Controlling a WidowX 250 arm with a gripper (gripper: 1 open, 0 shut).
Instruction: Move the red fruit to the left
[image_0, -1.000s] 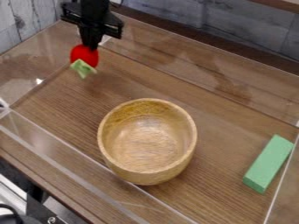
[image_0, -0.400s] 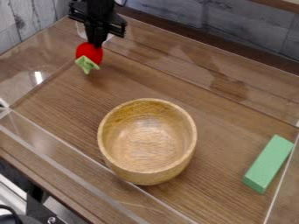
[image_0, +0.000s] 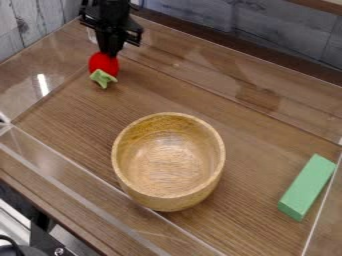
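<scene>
The red fruit (image_0: 103, 66), a small glossy strawberry with its green leafy end pointing down toward the front, is at the far left of the wooden table top, apparently resting on it. My black gripper (image_0: 111, 47) points down right above it, fingertips at the fruit's top. The dark fingers blend together, so I cannot make out how far apart the jaws stand or whether they still pinch the fruit.
A large wooden bowl (image_0: 168, 160) stands in the middle of the table. A light-green rectangular block (image_0: 307, 186) lies at the right edge. Clear plastic walls (image_0: 80, 185) ring the work area along the front and sides.
The gripper and the fruit have shifted slightly right and down. The fruit now sits lower under the fingertips, its green end nearer the table.
</scene>
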